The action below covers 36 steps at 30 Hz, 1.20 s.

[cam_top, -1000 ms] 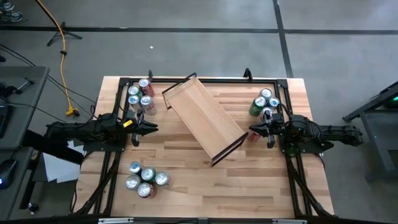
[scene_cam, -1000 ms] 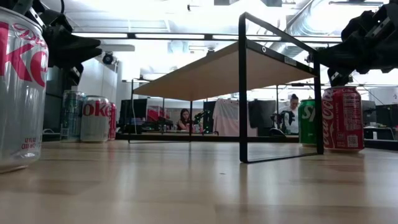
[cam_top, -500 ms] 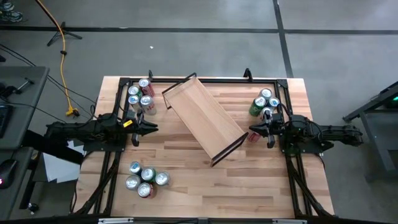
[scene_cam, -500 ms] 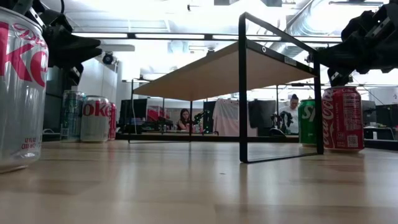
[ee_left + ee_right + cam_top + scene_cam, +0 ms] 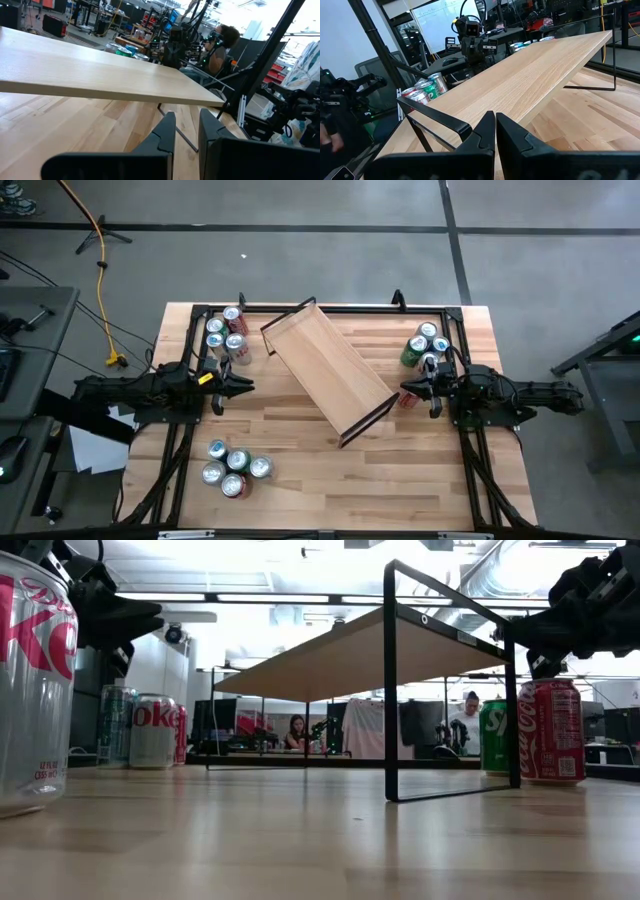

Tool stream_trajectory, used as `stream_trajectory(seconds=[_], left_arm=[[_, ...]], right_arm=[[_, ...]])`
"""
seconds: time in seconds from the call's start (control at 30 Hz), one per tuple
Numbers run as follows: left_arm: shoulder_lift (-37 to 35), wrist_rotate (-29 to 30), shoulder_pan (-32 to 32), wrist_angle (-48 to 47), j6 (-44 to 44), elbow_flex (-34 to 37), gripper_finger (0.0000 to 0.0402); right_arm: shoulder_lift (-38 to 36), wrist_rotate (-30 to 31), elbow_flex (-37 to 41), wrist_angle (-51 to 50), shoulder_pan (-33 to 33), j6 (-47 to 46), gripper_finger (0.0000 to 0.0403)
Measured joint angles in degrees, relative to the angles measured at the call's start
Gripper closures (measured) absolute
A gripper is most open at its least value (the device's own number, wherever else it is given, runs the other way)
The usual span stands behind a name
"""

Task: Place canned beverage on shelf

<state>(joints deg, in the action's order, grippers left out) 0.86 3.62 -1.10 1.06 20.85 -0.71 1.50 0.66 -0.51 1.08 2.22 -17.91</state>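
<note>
The shelf (image 5: 330, 370), a pale-wood plank on a thin black frame, stands slantwise on its frame legs (image 5: 390, 795) at the table's middle; its top shows bare. Canned beverages stand upright in clusters at the far left (image 5: 225, 335), near left (image 5: 235, 468) and far right (image 5: 428, 345). A single red can (image 5: 550, 730) stands by the shelf's near right end. My left gripper (image 5: 243, 387) (image 5: 187, 117) hovers level at the table's left side, shut and holding nothing. My right gripper (image 5: 405, 390) (image 5: 495, 117) hovers level at the right side, shut, above the red can.
A silver Diet Coke can (image 5: 35, 680) stands close to the low camera at the near left. A green can (image 5: 493, 735) stands behind the red one. Bare tabletop (image 5: 320, 470) lies between the shelf and the near edge. People sit at desks in the room beyond.
</note>
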Motion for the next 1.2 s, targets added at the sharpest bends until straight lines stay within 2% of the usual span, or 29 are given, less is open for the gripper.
stream_trajectory(seconds=[0.7,0.77,0.87,0.97,1.07,1.2], left_arm=[[0.0,-0.01,0.01,0.26,0.11,0.0,0.0398],[0.0,-0.02,0.02,2.07,3.85,0.0,0.0398],[-0.02,0.49,0.02,8.45,16.19,0.0,0.0398],[-0.02,4.56,0.0,15.1,21.05,-0.02,0.0398],[-0.02,8.96,0.0,20.03,21.0,-0.02,0.0398],[0.52,20.62,-0.03,28.35,21.85,-0.17,0.0397]], right_arm=[[-0.01,-0.01,0.0,0.0,0.01,0.0,0.0402],[0.0,-0.01,0.01,0.0,0.02,0.0,0.0402],[0.0,0.0,0.0,0.0,0.01,0.0,0.0402],[0.0,-0.01,0.0,0.0,0.02,0.0,0.0402],[0.0,-0.01,0.01,0.0,0.0,0.0,0.0402],[0.0,0.01,0.0,0.0,0.02,0.0,0.0402]])
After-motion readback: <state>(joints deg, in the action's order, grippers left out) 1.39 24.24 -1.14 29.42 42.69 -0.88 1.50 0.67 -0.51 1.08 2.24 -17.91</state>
